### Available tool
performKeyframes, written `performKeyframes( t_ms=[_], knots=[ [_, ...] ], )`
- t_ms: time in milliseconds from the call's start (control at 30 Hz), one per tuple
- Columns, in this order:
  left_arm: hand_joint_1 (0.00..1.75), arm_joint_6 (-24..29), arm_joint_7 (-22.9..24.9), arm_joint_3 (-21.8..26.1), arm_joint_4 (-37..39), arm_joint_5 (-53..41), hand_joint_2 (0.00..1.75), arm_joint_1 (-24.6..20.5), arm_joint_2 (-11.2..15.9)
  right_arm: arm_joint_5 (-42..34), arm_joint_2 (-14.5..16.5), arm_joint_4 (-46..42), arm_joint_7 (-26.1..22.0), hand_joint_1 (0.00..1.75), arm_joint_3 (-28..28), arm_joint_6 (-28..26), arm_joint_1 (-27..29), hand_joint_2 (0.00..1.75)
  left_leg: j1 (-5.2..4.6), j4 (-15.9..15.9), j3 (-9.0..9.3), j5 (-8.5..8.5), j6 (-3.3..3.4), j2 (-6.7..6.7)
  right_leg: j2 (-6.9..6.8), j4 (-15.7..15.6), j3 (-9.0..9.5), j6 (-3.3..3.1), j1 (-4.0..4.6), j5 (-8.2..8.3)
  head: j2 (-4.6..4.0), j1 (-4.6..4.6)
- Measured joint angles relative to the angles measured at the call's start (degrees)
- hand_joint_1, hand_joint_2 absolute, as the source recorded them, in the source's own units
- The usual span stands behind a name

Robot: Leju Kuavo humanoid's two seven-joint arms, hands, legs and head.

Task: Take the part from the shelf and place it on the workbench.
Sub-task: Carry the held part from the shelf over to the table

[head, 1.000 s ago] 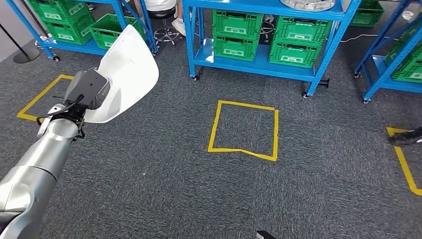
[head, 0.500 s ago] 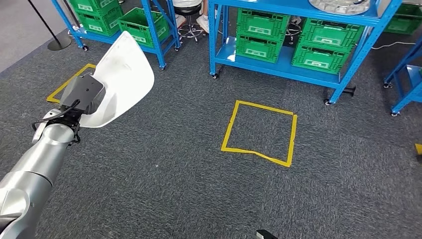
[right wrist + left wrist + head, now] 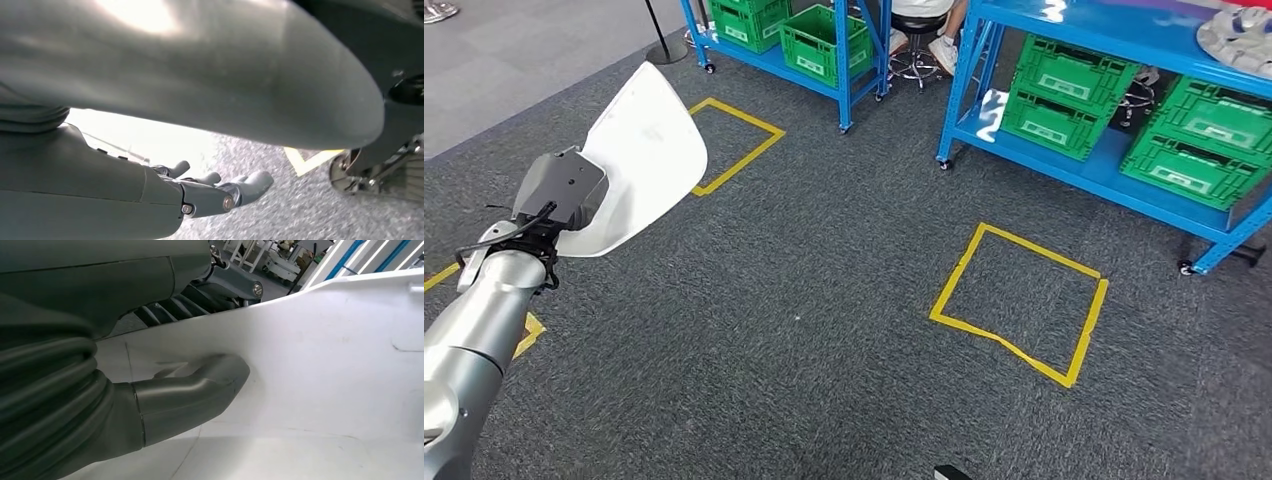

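Your left hand (image 3: 150,405) grips the smooth, curved white part (image 3: 644,160), thumb pressed flat on its shell, above coarse grey carpet (image 3: 824,330). Your right hand (image 3: 220,192) hangs empty, fingers loosely apart.

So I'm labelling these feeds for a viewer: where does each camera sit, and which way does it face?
Head view: high on the body, facing forward and down at carpet and blue shelves; left arm carrying the white part.
Left wrist view: behind the left hand, thumb pressed on the white part; shared with head view.
Right wrist view: behind the right hand, hanging over carpet.
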Motion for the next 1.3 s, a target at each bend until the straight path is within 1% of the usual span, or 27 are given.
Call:
performKeyframes(
  t_ms=[33, 67, 100, 167, 233, 267, 300, 333, 400, 467, 533, 567, 600, 667, 733, 767, 800, 833, 900, 967, 1067, 1100, 1167, 1200, 1233, 1267, 1300],
  knots=[
    [1.75, 0.1, -0.1, 0.0, 0.0, 0.1, 1.75, 0.1, 0.3, 0.1, 0.0, 0.0, 0.0, 0.0, 0.0, 0.0, -0.1, 0.0, 0.09, -0.1, -0.17, 0.13, -0.33, 0.04, -0.72, -0.2, 0.07, -0.44, 0.05, 0.17, 0.0, 0.02],
    [1.75, 0.3, -0.2, 0.0, 0.1, 0.2, 1.75, 0.1, 0.7, 0.2, 0.0, 0.0, 0.0, 0.0, 0.0, 0.0, -0.2, 0.0, 0.06, 0.4, -0.5, -0.16, -0.61, 1.21, -1.37, -0.5, 0.18, -0.87, 0.07, 0.36, 0.01, -0.17],
    [1.75, 0.4, -0.3, 0.0, 0.1, 0.2, 1.75, 0.2, 1.0, 0.3, 0.0, 0.0, -0.1, 0.0, 0.0, 0.0, -0.3, 0.0, -0.02, 1.8, -1.21, -1.01, -0.84, 3.01, -2.03, -0.8, 0.3, -1.27, 0.06, 0.55, 0.01, -0.43],
    [1.75, 0.7, -0.3, 0.0, 0.2, 0.4, 1.75, 0.3, 1.2, 0.4, 0.0, 0.0, -0.1, 0.0, 0.0, 0.0, -0.2, 0.0, -0.09, 7.8, -4.0, -4.21, -1.19, 6.92, -3.45, -1.1, 0.44, -1.74, 0.25, 0.68, 0.0, -0.89],
    [1.75, 0.8, -0.3, 0.0, 0.4, 0.5, 1.75, 0.7, 1.2, 0.6, 0.0, 0.0, 0.0, 0.0, 0.0, 0.0, 0.0, 0.0, 0.12, 14.0, -6.94, -6.54, -1.46, 7.99, -5.14, -1.1, 0.45, -1.93, 0.41, 0.6, 0.0, -0.93],
    [1.75, 0.9, -0.3, 0.0, 0.4, 0.5, 1.75, 1.0, 1.3, 0.7, 0.0, 0.0, 0.0, 0.0, 0.0, 0.0, 0.0, 0.0, 0.19, 14.8, -7.27, -6.38, -1.5, 8.14, -5.98, -1.1, 0.45, -1.95, 0.44, 0.53, 0.01, -0.94],
    [1.75, 1.0, -0.3, 0.0, 0.5, 0.5, 1.75, 1.2, 1.4, 0.8, 0.0, 0.0, 0.0, 0.0, 0.0, 0.0, 0.0, 0.0, 0.23, 13.4, -6.49, -5.29, -1.49, 8.35, -6.81, -1.1, 0.48, -1.93, 0.45, 0.47, 0.0, -0.95],
    [1.75, 1.0, -0.3, 0.0, 0.5, 0.5, 1.75, 1.3, 1.5, 0.9, 0.0, 0.0, 0.0, 0.0, 0.0, 0.0, 0.0, 0.0, 0.24, 10.1, -4.71, -3.62, -1.42, 8.86, -7.59, -1.1, 0.54, -1.84, 0.45, 0.39, 0.01, -0.94],
    [1.75, 1.1, -0.3, 0.0, 0.4, 0.5, 1.75, 1.2, 1.7, 1.1, 0.0, 0.0, 0.0, 0.0, 0.0, 0.1, -0.1, 0.0, -0.05, 2.7, -0.65, -1.05, -0.97, 11.17, -8.98, -1.1, 0.76, -1.42, 0.62, 0.12, 0.0, -0.91],
    [1.75, 1.1, -0.2, 0.0, 0.3, 0.5, 1.75, 1.1, 1.8, 1.2, 0.0, 0.0, 0.0, 0.0, 0.0, 0.1, -0.2, 0.0, -0.53, -0.4, 1.01, -0.44, -0.19, 12.11, -10.16, -1.1, 1.06, -0.77, 0.81, -0.13, 0.01, -0.8],
    [1.75, 1.1, -0.2, 0.0, 0.2, 0.5, 1.75, 0.9, 2.1, 1.3, 0.1, 0.0, 0.0, 0.0, 0.1, 0.1, -0.4, 0.0, -0.68, -0.6, 1.07, -0.21, 0.59, 10.64, -11.14, -1.2, 1.42, -0.05, 0.73, -0.35, 0.0, -0.73],
    [1.75, 1.1, -0.2, 0.0, 0.2, 0.4, 1.75, 0.8, 2.3, 1.3, 0.1, 0.0, 0.0, 0.0, 0.1, 0.1, -0.6, 0.0, -0.57, -0.8, 1.19, -0.06, 0.9, 9.99, -10.57, -0.9, 1.46, 0.3, 0.61, -0.66, 0.0, -0.69],
    [1.75, 1.1, -0.1, 0.0, 0.1, 0.4, 1.75, 0.6, 2.3, 1.3, 0.2, 0.0, 0.0, 0.0, 0.1, 0.1, -0.7, 0.0, -0.41, -1.0, 1.32, 0.08, 1.26, 9.39, -9.27, 0.2, 1.08, 0.59, 0.48, -1.4, 0.0, -0.67],
    [1.75, 1.2, 0.0, 0.0, 0.0, 0.4, 1.75, 0.1, 2.2, 1.4, 0.2, 0.0, -0.3, 0.0, 0.1, 0.1, -0.7, 0.0, -0.18, -1.2, 1.42, 0.24, 1.87, 8.22, -5.64, 5.9, -1.57, 0.93, 0.33, -4.34, 0.0, -0.47],
    [1.75, 1.3, 0.1, 0.0, 0.1, 0.3, 1.75, 0.2, 1.9, 1.5, 0.2, 0.0, -0.4, 0.0, 0.2, 0.1, -0.4, 0.0, -0.22, -1.1, 1.35, 0.25, 2.17, 6.68, -4.07, 13.1, -5.31, 1.03, 0.37, -6.92, -0.01, -0.35],
    [1.75, 1.3, 0.2, -0.1, 0.2, 0.2, 1.75, 0.4, 1.8, 1.6, 0.2, 0.0, -0.3, 0.0, 0.3, 0.1, -0.4, 0.0, -0.25, -1.0, 1.32, 0.24, 2.19, 5.83, -3.87, 14.6, -6.29, 1.02, 0.39, -6.84, -0.01, -0.35],
    [1.75, 1.3, 0.2, -0.1, 0.2, 0.2, 1.75, 0.5, 1.7, 1.6, 0.2, 0.0, -0.2, 0.0, 0.4, 0.1, -0.4, 0.0, -0.24, -0.9, 1.29, 0.23, 2.16, 5.0, -3.73, 13.9, -6.23, 0.95, 0.4, -5.72, -0.01, -0.34],
    [1.75, 1.3, 0.3, -0.1, 0.2, 0.1, 1.75, 0.6, 1.7, 1.6, 0.2, 0.0, -0.1, 0.0, 0.4, 0.1, -0.4, 0.0, -0.19, -0.7, 1.27, 0.19, 2.06, 4.2, -3.42, 10.9, -5.02, 0.85, 0.36, -3.76, 0.0, -0.34],
    [1.75, 1.4, 0.4, -0.1, 0.3, 0.1, 1.75, 0.5, 1.6, 1.5, 0.2, 0.0, 0.0, 0.0, 0.5, 0.1, -0.4, 0.0, -0.13, -0.4, 1.13, 0.07, 1.6, 2.72, -1.66, 3.2, -1.44, 0.67, 0.3, -0.52, 0.01, -0.34],
    [1.75, 1.5, 0.7, -0.1, 0.2, -0.1, 1.75, 0.4, 1.5, 1.3, 0.2, 0.0, -0.1, 0.0, 0.5, 0.1, -0.4, 0.0, -0.1, -0.2, 0.9, 0.06, 0.95, 1.55, -0.5, -0.6, 0.37, 0.44, 0.37, 0.36, 0.0, -0.34],
    [1.75, 1.5, 1.0, -0.4, 0.3, -0.6, 1.75, 0.3, 1.2, 1.0, 0.3, 0.0, -0.1, 0.0, 0.5, 0.1, -0.5, 0.0, 0.07, -0.6, 0.59, 0.45, 0.03, 0.22, -1.81, -0.9, 0.56, -0.3, 0.61, 0.45, -0.01, -0.31],
    [1.75, 1.5, 1.2, -0.4, 0.3, -0.7, 1.75, 0.4, 1.1, 0.8, 0.3, 0.0, 0.0, 0.0, 0.5, 0.1, -0.6, 0.0, 0.08, -0.6, 0.44, 0.46, -0.21, 0.56, -2.45, -1.2, 0.73, -0.72, 0.59, 0.65, -0.01, -0.31],
    [1.75, 1.5, 1.4, -0.6, 0.3, -0.9, 1.75, 0.3, 0.8, 0.4, 0.4, 0.0, -0.1, 0.0, 0.4, 0.1, -0.7, 0.0, -0.06, 1.8, -0.87, -1.05, -0.62, 3.58, -3.73, -1.7, 1.05, -1.52, 0.5, 1.06, 0.0, -0.69],
    [1.75, 1.5, 1.4, -0.8, 0.3, -1.0, 1.75, 0.3, 0.4, 0.3, 0.4, 0.0, -0.1, 0.0, 0.4, 0.1, -0.6, 0.0, -0.07, 4.7, -2.19, -2.66, -0.74, 5.66, -4.37, -1.9, 1.09, -1.76, 0.55, 1.13, 0.01, -0.9],
    [1.75, 1.5, 1.5, -0.9, 0.3, -1.1, 1.75, 0.3, -0.1, 0.2, 0.4, 0.0, 0.0, 0.0, 0.4, 0.1, -0.5, 0.0, -0.04, 8.4, -3.94, -4.47, -0.92, 7.09, -5.02, -1.9, 1.08, -1.9, 0.61, 1.1, 0.01, -1.1],
    [1.75, 1.5, 1.4, -1.1, 0.3, -1.1, 1.75, 0.4, -0.5, 0.1, 0.4, 0.0, 0.0, 0.0, 0.4, 0.1, -0.3, 0.0, 0.08, 11.9, -5.6, -5.84, -1.08, 7.75, -5.76, -1.9, 1.07, -1.95, 0.64, 1.04, 0.01, -1.11],
    [1.75, 1.5, 1.4, -1.3, 0.4, -1.2, 1.75, 0.7, -0.9, 0.0, 0.4, 0.0, 0.1, 0.0, 0.4, 0.2, -0.2, 0.0, 0.21, 14.1, -6.66, -6.37, -1.21, 8.05, -6.46, -1.9, 1.07, -1.96, 0.65, 0.97, 0.0, -1.12]
  ],
)
